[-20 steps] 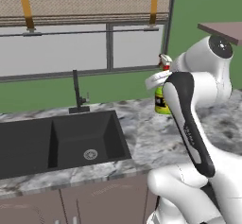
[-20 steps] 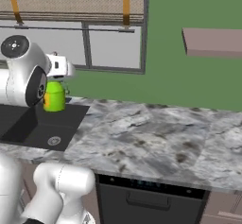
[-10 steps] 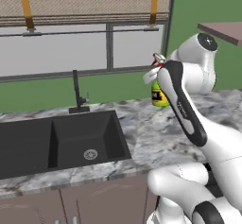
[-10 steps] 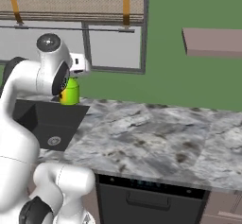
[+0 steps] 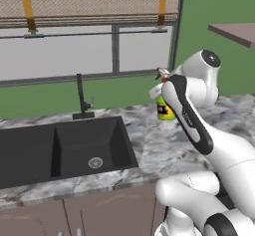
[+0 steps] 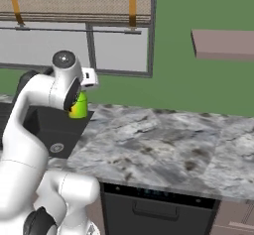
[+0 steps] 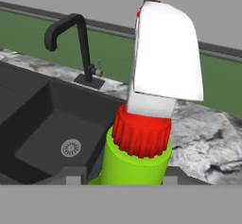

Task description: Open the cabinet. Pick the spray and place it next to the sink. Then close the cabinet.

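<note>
spray (image 7: 142, 138) is gripped in the hand (image 5: 167, 98), its green body clamped low and its white trigger head and red collar rising straight ahead of the hand camera. bottle and hand are held above the marbled bench (image 5: 164, 145), just beside the right edge of the sink (image 5: 64, 145), toward its back corner. seen from the hand, the black basin and round drain (image 7: 71, 147) lie to the left of the spray, and the black faucet (image 7: 80, 43) stands farther off, up and to the left.
</note>
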